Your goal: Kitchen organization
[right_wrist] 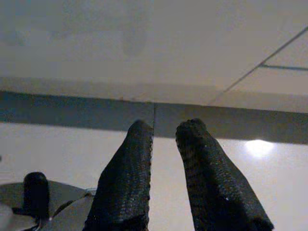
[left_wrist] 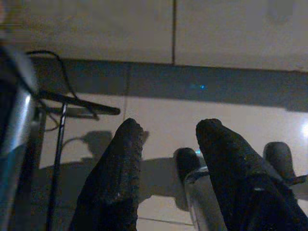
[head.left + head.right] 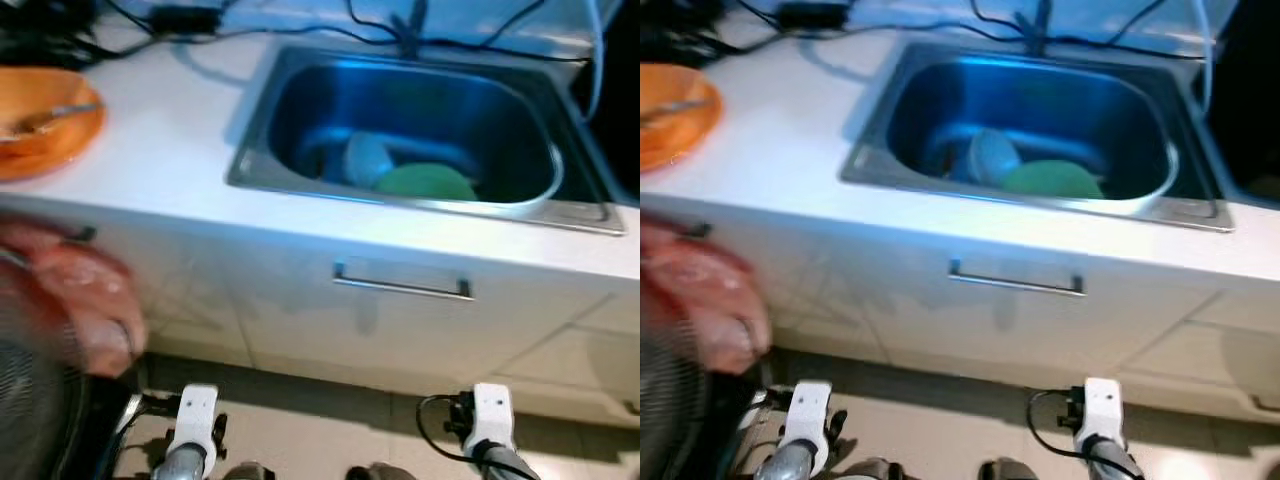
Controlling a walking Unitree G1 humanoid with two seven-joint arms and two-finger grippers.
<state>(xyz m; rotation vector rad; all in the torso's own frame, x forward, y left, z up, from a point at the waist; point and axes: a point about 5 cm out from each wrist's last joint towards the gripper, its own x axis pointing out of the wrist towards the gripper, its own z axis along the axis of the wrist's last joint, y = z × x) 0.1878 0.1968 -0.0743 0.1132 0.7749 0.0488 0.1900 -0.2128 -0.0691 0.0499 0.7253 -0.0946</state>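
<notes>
White counter (image 3: pixel 180 150) w/ drawer fronts below | far L: orange bowl (image 3: pixel 45 125) w/ utensil on top | mid: steel sink (image 3: pixel 300 95), green plate (image 3: pixel 425 182) + pale dish inside | L gripper (image 2: pixel 166 144) & R gripper (image 1: pixel 163 144) low by floor, both narrowly parted, empty | step: approach, nothing grasped | next: prob. raise an arm to sink/bowl.

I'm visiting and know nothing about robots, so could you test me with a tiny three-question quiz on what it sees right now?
1. True or false: the sink is empty.
2. What colour is the bowl on the counter?
A. orange
B. black
C. purple
3. Fill in: the left gripper and right gripper both hang low, holding ____.

Key: 1 false, a green plate lies inside; 2 A; 3 nothing.
</notes>
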